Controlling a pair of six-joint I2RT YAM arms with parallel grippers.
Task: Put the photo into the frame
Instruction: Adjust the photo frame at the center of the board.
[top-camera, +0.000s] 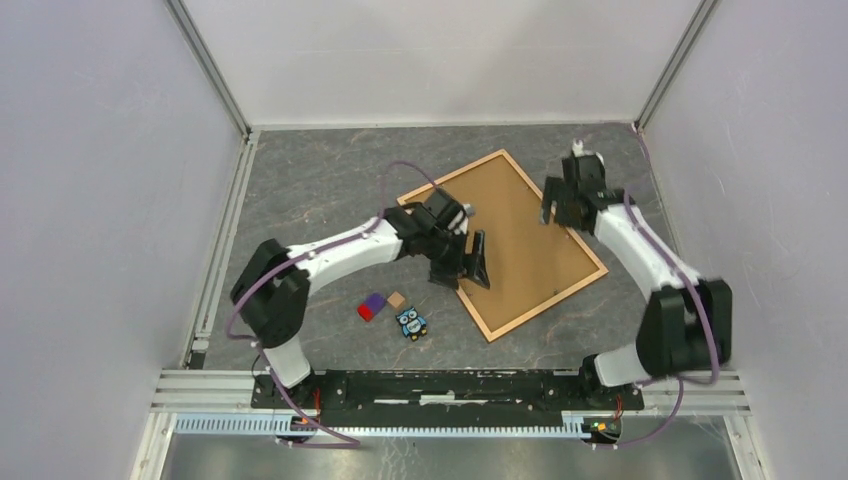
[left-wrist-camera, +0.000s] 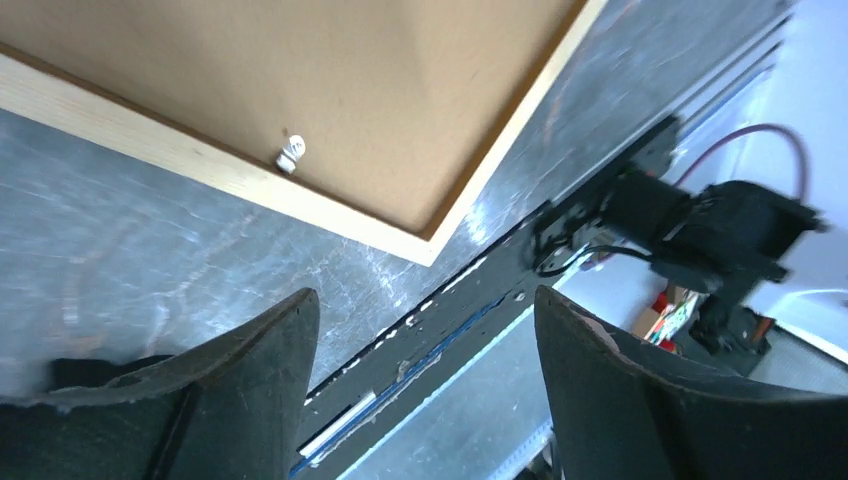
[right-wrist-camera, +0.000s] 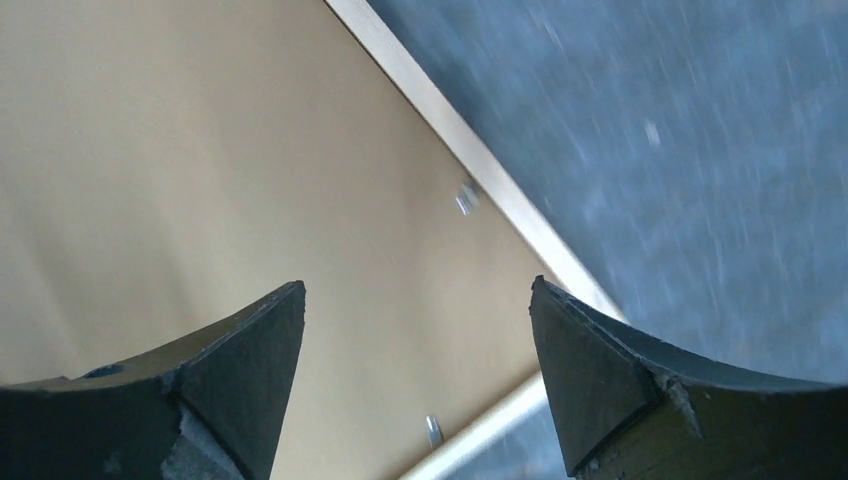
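Overhead, the frame (top-camera: 548, 305) lies flat on the desk (top-camera: 320, 180) with a brown backing board (top-camera: 530, 250) filling it; the photo shows in no view. The left fingers (top-camera: 481, 268) and right fingers (top-camera: 549, 212) hang spread and empty over opposite long edges. Left wrist view: a retaining clip (left-wrist-camera: 290, 152) sits at the moulding's inner edge. Right wrist view: further clips (right-wrist-camera: 466, 197) sit beside the rail. Judgement: turn the clips aside, then lift the board level. Bare desk to the left offers setting-down room.

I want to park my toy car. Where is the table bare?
Bare table lies left of the frame, up to the back wall, and between its near corner and the right arm. Crowded: around the owl and blocks, and under the left gripper and right gripper.
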